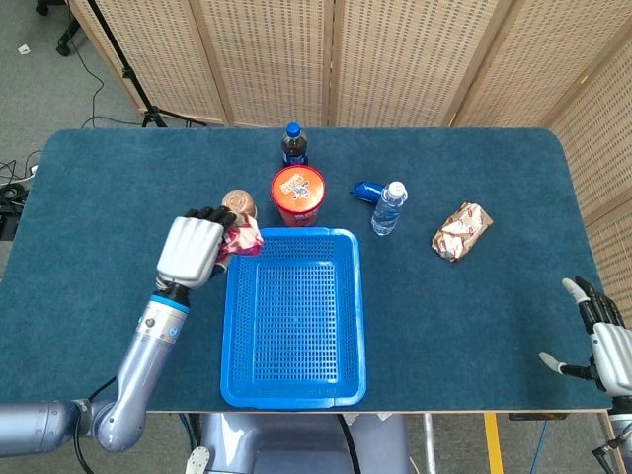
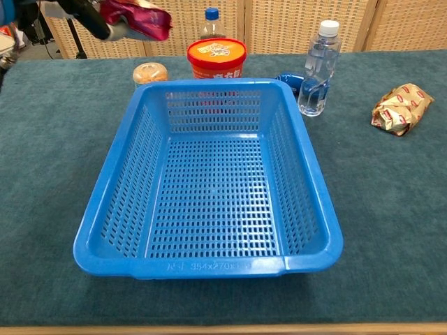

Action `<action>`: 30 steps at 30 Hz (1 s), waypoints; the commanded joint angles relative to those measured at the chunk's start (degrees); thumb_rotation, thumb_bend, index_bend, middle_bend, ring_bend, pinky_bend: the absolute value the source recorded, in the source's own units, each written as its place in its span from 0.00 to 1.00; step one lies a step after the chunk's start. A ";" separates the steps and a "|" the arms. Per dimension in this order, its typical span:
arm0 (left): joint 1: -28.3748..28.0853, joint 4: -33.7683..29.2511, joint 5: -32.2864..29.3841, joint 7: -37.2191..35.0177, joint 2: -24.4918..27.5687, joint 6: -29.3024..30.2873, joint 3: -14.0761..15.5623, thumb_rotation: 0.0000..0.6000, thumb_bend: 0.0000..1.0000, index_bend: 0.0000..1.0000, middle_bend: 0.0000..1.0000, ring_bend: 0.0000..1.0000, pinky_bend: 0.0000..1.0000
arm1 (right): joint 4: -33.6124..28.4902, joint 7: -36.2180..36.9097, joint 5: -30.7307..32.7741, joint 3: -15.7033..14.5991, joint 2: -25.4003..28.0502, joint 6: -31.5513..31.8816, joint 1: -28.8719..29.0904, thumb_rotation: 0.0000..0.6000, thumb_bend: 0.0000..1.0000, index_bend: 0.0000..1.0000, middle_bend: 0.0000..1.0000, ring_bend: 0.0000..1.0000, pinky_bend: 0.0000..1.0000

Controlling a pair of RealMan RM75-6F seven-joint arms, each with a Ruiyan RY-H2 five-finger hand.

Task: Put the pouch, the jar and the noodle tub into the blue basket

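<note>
Now the left hand grips the pouch above the basket's far-left corner, beside the jar; the right hand rests released.

Left hand raised, fingers curled (gripping), right hand raised too, fingers spread

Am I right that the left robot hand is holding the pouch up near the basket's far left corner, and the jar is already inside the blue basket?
Not quite. The left robot hand does hold the pouch by the blue basket's far left corner, but the jar stands on the table behind the basket, which holds nothing. The chest view shows it best.
</note>
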 commanded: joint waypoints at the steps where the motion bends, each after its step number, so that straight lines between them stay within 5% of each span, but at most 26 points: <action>1: -1.73 -0.81 0.19 2.13 -3.37 -0.32 1.25 1.00 0.42 0.78 0.40 0.36 0.43 | 0.16 0.41 0.08 0.08 0.11 0.13 -0.10 1.00 0.14 0.00 0.00 0.00 0.00; 4: -2.56 -1.08 -0.66 3.70 -5.26 -0.85 2.31 1.00 0.41 0.72 0.34 0.33 0.43 | 0.31 1.01 0.30 0.24 0.18 0.36 -0.27 1.00 0.13 0.00 0.00 0.00 0.00; 9: -3.93 -3.13 -6.81 5.89 -4.54 -4.27 3.29 1.00 0.33 0.31 0.01 0.04 0.33 | 0.49 1.44 0.53 0.42 0.23 0.48 -0.38 1.00 0.14 0.00 0.00 0.00 0.00; 14: -5.01 -3.86 -10.68 5.59 -2.68 -6.83 3.45 1.00 0.25 0.03 0.00 0.00 0.15 | 0.47 1.25 0.82 0.63 0.09 0.72 -0.51 1.00 0.14 0.00 0.00 0.00 0.00; 18: -4.63 -2.83 -8.55 3.36 -2.13 -6.78 3.85 1.00 0.25 0.00 0.00 0.00 0.07 | 0.43 1.04 0.90 0.71 0.04 0.79 -0.54 1.00 0.13 0.00 0.00 0.00 0.00; 30: -4.51 -0.27 -12.67 3.80 4.46 -6.63 4.40 1.00 0.25 0.00 0.00 0.00 0.07 | 0.32 0.59 1.02 0.75 -0.11 0.51 -0.52 1.00 0.14 0.00 0.00 0.00 0.00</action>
